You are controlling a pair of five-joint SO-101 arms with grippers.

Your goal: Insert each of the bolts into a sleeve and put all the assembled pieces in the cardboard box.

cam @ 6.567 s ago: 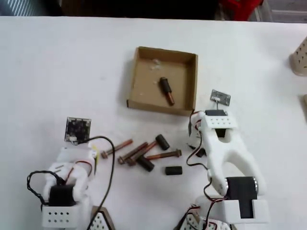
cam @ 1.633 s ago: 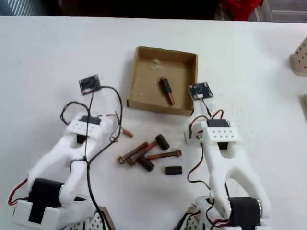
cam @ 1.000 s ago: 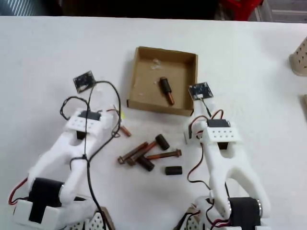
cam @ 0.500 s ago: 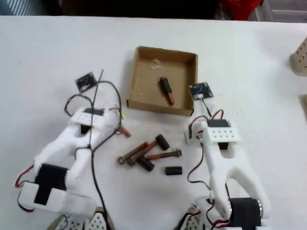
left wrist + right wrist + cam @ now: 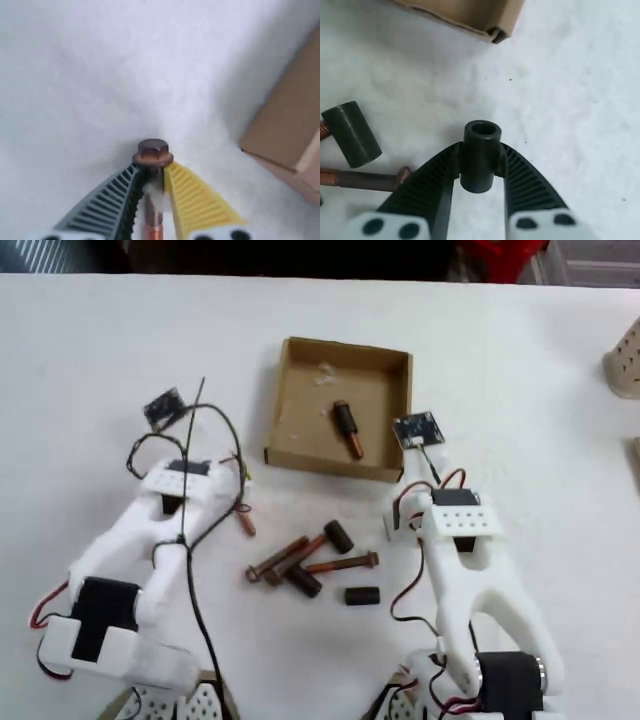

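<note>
My left gripper (image 5: pixel 152 172) is shut on a copper bolt (image 5: pixel 152 152), whose hex head sticks out past the grey and yellow fingertips. In the high view this bolt (image 5: pixel 246 524) hangs left of the parts pile, near the cardboard box (image 5: pixel 282 400). My right gripper (image 5: pixel 480 150) is shut on a black sleeve (image 5: pixel 481 155), its bore facing outward, just off the box's near right corner (image 5: pixel 497 34). One assembled piece (image 5: pixel 348 430) lies in the box. Between the arms lie three loose bolts (image 5: pixel 342 563) and three black sleeves (image 5: pixel 338 536).
The right arm (image 5: pixel 458 540) stands right of the pile, the left arm (image 5: pixel 150 530) left of it with a looping black cable (image 5: pixel 190 570). A beige perforated object (image 5: pixel 625 360) sits at the far right edge. Small white scraps (image 5: pixel 322 372) lie in the box.
The left arm picked a bolt off the table beside the pile and carried it up and to the left, turning it. The right arm came forward and has kept still for the last frames.
</note>
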